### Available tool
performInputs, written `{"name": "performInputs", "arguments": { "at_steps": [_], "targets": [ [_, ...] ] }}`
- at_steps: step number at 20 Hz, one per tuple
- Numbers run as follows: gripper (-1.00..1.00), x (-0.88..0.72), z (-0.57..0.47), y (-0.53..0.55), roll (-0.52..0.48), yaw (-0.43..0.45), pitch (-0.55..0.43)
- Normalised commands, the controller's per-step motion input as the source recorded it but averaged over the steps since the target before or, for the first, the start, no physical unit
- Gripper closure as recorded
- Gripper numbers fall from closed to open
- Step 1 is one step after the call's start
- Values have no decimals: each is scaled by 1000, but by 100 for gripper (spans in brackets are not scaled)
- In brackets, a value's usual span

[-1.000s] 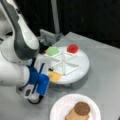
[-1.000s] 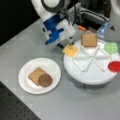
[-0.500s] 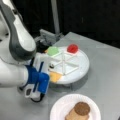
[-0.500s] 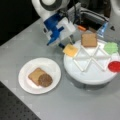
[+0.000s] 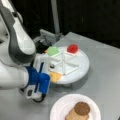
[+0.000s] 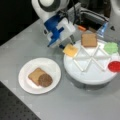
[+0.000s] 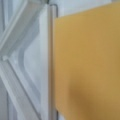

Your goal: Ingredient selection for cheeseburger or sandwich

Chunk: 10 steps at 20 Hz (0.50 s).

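The end effector (image 6: 67, 44) sits low at the rim of the white divided tray (image 6: 87, 75), right over the yellow cheese square (image 6: 70, 50); its fingers are apart, not clamped on the cheese. The right half of the wrist view is filled by the cheese (image 7: 87, 62), w/ a white divider rib (image 7: 51, 62) just beside its edge.

The cheese lies in the tray compartment nearest the arm, overhanging the rim a little in a front view (image 5: 55, 77). On the paper plate (image 6: 27, 85), near the bench edge at a front view's bottom, one toast square (image 6: 35, 75) lies w/ the dark patty (image 6: 45, 80) on top (so the stack is begun, no cheese yet). The second toast (image 6: 89, 40), green leaf (image 6: 111, 47) and red disc (image 6: 115, 66) are still in their tray compartments.

To do this pick well, I'd judge: grip the overhanging edge of the thin piece, keep clear of the rib, lift straight up so it doesn't snag or fold.
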Motion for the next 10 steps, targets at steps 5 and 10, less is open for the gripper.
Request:
{"name": "performInputs", "arguments": {
  "at_steps": [5, 10],
  "targets": [
    [-100, 250, -98, -268, 310, 122, -32],
    [-100, 212, -95, -256, 280, 133, -44]
  ]
}}
